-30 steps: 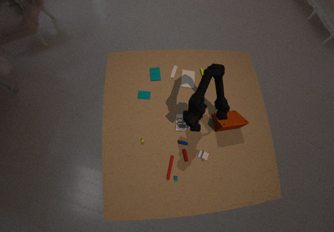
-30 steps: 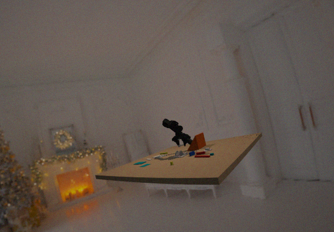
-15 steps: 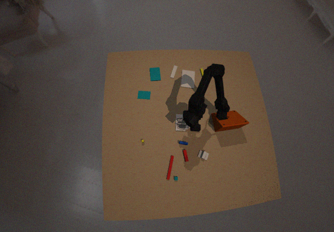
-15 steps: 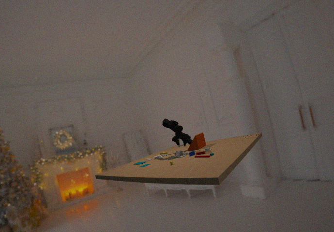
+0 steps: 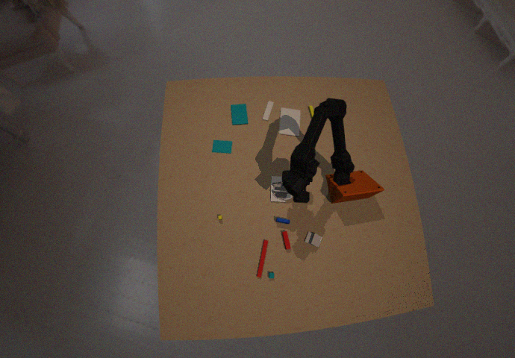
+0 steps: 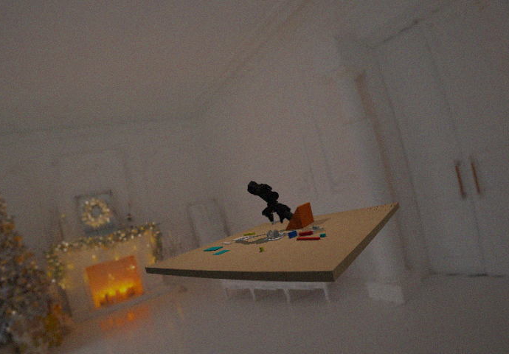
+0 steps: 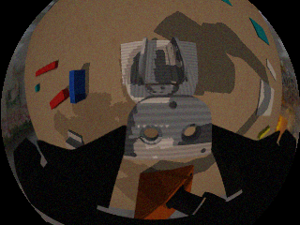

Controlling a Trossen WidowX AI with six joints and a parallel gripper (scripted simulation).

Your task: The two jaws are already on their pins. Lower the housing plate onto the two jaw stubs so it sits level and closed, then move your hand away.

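Note:
The housing plate [image 7: 170,123] is a grey rounded plate with two large holes. My gripper [image 7: 168,129] [image 6: 276,219] is shut on it, one black finger at each side edge. It holds the plate raised above the table, apart from the jaws. In the wrist view, the plate's top edge overlaps the near edge of the pale base [image 7: 191,51] [image 5: 273,199]. The two upright grey jaws, one on the left [image 7: 145,66] and one on the right [image 7: 178,58], stand side by side on the base. The arm partly covers the base in the top view. The pins and stub tops are not clearly visible.
The orange wedge [image 5: 361,186] [image 6: 302,217] [image 7: 159,187] carries the arm's base. A blue block [image 5: 282,221] [image 7: 77,86], a long red bar [image 5: 262,258], a short red bar [image 5: 286,240] and a grey-white block [image 5: 316,240] lie nearby. A white panel [image 5: 290,114] and a teal panel [image 5: 239,114] lie farther off.

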